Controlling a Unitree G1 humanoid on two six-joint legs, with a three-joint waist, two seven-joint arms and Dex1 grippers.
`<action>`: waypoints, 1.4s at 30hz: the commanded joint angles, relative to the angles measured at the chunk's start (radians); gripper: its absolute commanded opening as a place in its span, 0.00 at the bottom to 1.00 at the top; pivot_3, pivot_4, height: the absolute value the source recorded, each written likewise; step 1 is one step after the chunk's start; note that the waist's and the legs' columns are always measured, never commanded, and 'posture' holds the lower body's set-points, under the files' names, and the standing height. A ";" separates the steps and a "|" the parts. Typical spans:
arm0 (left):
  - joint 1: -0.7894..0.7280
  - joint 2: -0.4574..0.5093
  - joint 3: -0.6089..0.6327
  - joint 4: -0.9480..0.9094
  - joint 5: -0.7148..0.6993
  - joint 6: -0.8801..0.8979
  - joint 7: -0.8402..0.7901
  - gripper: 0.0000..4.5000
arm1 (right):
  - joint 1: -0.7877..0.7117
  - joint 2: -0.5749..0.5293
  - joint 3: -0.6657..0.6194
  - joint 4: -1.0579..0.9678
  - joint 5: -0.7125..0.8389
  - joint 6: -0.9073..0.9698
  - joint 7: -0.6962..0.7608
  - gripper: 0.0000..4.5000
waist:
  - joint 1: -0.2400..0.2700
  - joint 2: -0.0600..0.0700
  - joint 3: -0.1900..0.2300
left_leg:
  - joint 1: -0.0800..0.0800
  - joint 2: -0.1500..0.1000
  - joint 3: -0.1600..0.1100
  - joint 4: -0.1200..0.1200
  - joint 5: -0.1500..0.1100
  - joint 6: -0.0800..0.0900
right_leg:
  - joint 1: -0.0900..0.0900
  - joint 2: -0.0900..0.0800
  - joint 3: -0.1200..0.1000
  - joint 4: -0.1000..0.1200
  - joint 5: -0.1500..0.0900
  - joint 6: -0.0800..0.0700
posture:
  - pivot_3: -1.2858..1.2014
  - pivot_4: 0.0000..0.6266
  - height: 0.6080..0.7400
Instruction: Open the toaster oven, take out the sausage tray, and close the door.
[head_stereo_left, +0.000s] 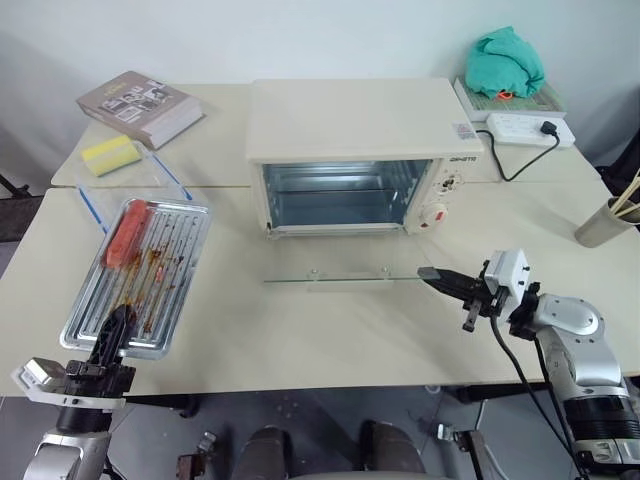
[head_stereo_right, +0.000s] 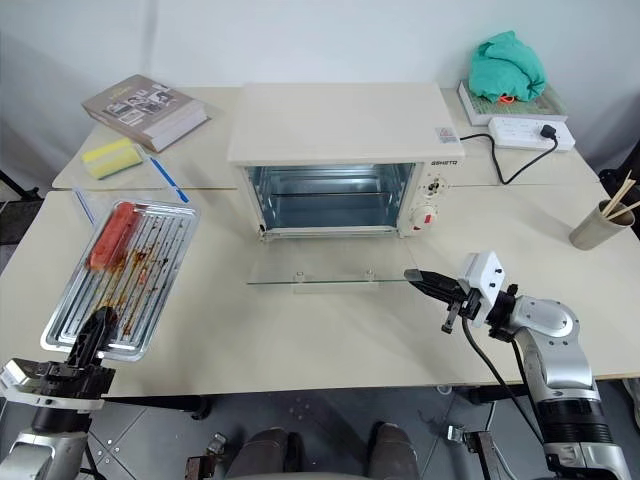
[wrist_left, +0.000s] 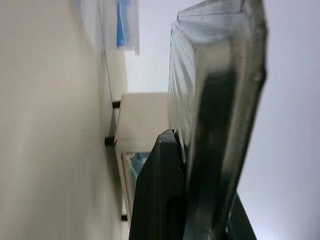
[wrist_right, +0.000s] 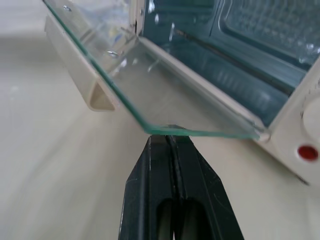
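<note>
Sausage tray (head_stereo_left: 140, 275) out above counter (head_stereo_left: 330, 330), pinched by left end effector (head_stereo_left: 112, 335). Right end effector (head_stereo_left: 432, 273), pressed together, at glass door (head_stereo_left: 345, 272) corner: push up from beneath, steadily.

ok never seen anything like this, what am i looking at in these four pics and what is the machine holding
This is a two-armed humanoid robot at a table. The two wide pictures come from cameras on its head, looking down over its arms. The two close-ups come from cameras on its wrists.

On the table stands a cream toaster oven with its glass door folded down flat. To the robot's left, held above the table, is the sausage tray, a stained metal tray with one red sausage. The left pincer is shut on that tray's near edge; its wrist picture shows the rim up close.

The right pincer is shut and holds nothing, its tip at the right corner of the door's outer edge; whether it touches, I cannot tell.

Further back: a book, a yellow sponge, a green cloth, a power strip.
</note>
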 joint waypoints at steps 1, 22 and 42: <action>-0.009 0.040 0.015 0.003 -0.025 0.015 -0.025 0.00 | -0.053 0.000 -0.069 -0.058 0.042 0.020 -0.054 0.01 | 0.000 0.000 0.000 | 0.000 0.000 0.000 0.000 0.000 0.000 | 0.000 0.000 0.000 0.000 0.000 0.000 | 0.52 0.24 1.00; -0.020 0.455 -0.224 0.155 -0.025 0.276 -0.176 0.00 | 0.014 -0.064 -0.156 -0.280 0.157 0.271 -0.084 0.13 | 0.002 0.001 0.000 | -0.001 0.002 0.001 -0.003 -0.004 -0.001 | -0.002 0.002 0.000 -0.002 0.000 0.000 | 0.52 0.24 1.00; -0.630 0.531 -0.811 0.455 0.231 0.435 -0.193 0.00 | 0.570 -0.087 -0.447 -0.631 0.193 0.310 -0.130 1.00 | 0.028 0.002 0.001 | 0.001 0.003 0.006 -0.003 -0.004 -0.001 | -0.003 0.005 0.006 -0.002 0.000 0.000 | 0.52 0.24 1.00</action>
